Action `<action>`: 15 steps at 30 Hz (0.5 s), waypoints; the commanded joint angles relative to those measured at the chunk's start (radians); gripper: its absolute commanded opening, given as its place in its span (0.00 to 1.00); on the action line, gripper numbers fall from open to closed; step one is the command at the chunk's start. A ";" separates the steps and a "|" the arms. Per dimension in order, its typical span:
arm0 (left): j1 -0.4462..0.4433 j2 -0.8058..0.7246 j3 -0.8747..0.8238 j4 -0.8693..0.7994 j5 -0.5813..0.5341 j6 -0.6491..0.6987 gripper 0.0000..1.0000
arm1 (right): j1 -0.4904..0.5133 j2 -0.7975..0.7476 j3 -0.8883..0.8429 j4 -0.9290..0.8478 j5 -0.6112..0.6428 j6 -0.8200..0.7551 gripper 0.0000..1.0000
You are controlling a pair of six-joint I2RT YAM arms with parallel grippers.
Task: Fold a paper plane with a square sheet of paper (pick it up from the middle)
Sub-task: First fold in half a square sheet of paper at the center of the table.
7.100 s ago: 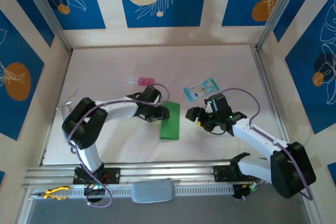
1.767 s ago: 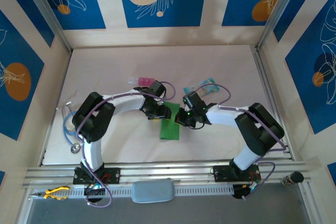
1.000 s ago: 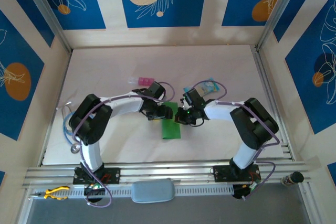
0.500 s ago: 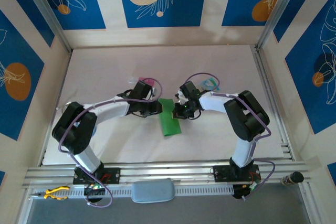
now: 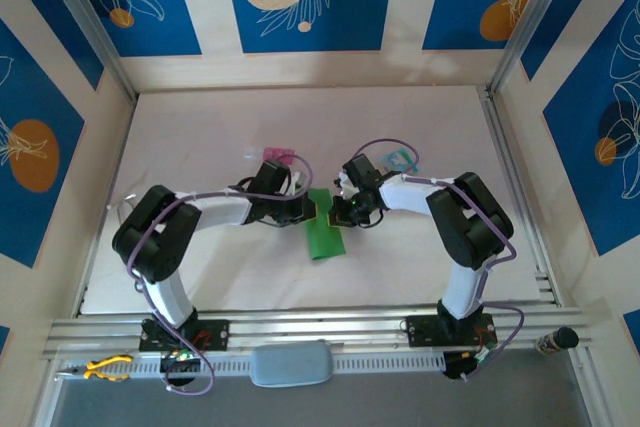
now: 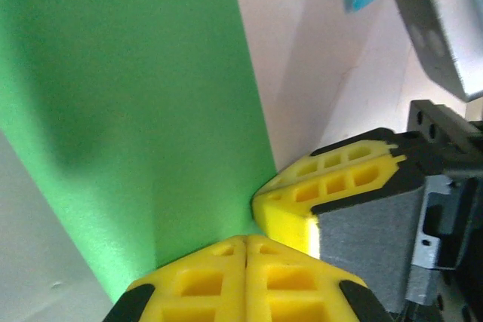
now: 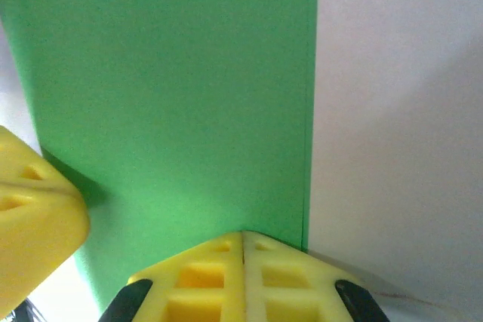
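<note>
The square sheet of paper [image 5: 324, 232] is bright green and creased into a narrow strip, lying on the white table top. My left gripper [image 5: 309, 210] is shut on its left edge, near the middle. My right gripper [image 5: 340, 210] is shut on its right edge, near the middle, a few centimetres away. In the left wrist view the paper [image 6: 136, 96] runs into my left gripper [image 6: 247, 242], whose yellow fingers are pressed together, with the right gripper's fingers [image 6: 332, 186] just beside them. In the right wrist view the paper [image 7: 173, 88] ends under my shut right gripper [image 7: 243, 237]. No paper plane shape shows.
A small pink block [image 5: 278, 155] lies behind the left arm. A pale blue printed packet [image 5: 400, 159] sits behind the right arm, partly covered by its cable. Wooden walls with aluminium posts ring the table. Yellow pliers [image 5: 105, 367] rest on the front rail.
My left gripper has closed on the paper's left edge, near the middle. Both grippers and the far end of the paper have shifted slightly back and left; the left elbow has swung.
</note>
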 commanded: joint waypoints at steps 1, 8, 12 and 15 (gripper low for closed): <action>0.006 0.017 -0.029 0.021 0.012 0.005 0.00 | -0.014 0.048 -0.040 -0.094 0.080 0.004 0.00; 0.006 0.037 -0.087 -0.014 -0.071 0.064 0.00 | -0.011 0.051 -0.049 -0.088 0.083 0.026 0.00; 0.006 0.050 -0.114 -0.028 -0.113 0.092 0.00 | -0.010 0.051 -0.059 -0.087 0.098 0.035 0.00; 0.006 0.043 -0.116 -0.025 -0.100 0.089 0.01 | -0.010 0.053 -0.062 -0.081 0.096 0.035 0.00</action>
